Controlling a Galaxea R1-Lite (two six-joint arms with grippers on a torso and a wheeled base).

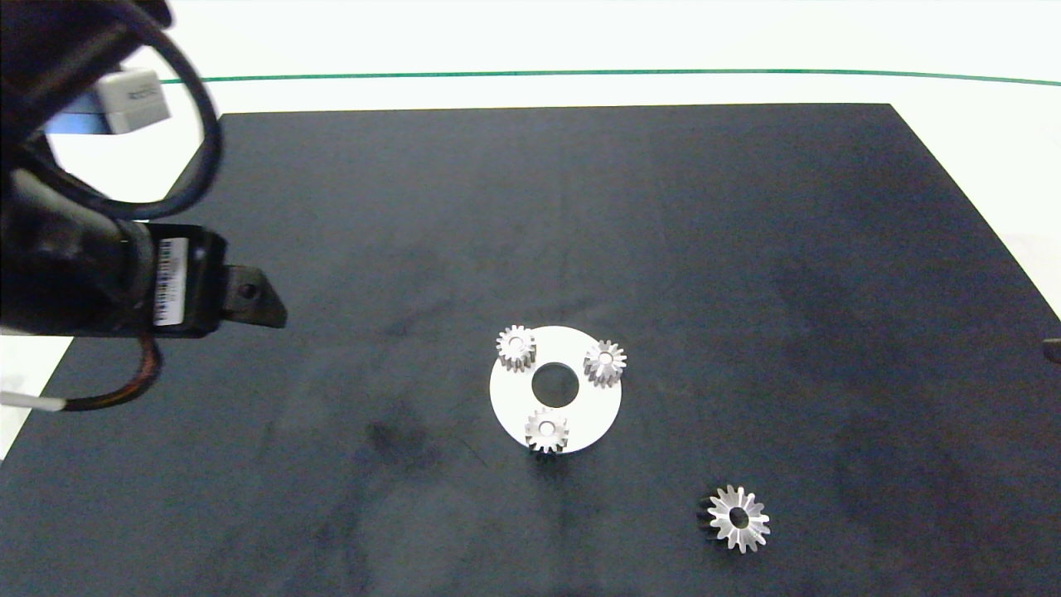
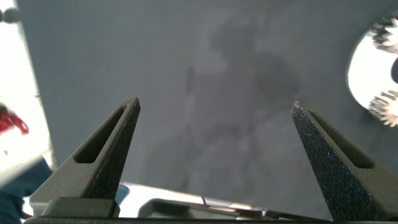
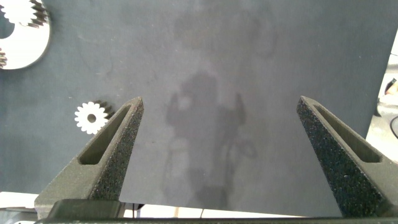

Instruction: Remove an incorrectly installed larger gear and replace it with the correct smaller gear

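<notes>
Nearest the lens, the left pincer (image 2: pixel 214 134) is hanging wide and empty. Well beyond it, the smaller gear (image 1: pixel 547 429) is sitting on the white disc (image 1: pixel 590 419). The right pincer (image 3: pixel 217 127) is gaping wide too, the larger gear (image 3: pixel 91 117) lying beside its finger.

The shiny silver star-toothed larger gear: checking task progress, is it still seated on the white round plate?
No: the larger gear lies on the black mat, apart from the white plate, which carries three small blunt-toothed gears.

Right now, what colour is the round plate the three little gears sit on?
White, with a dark hole in the middle. The round plate shows best in the head view.
</notes>
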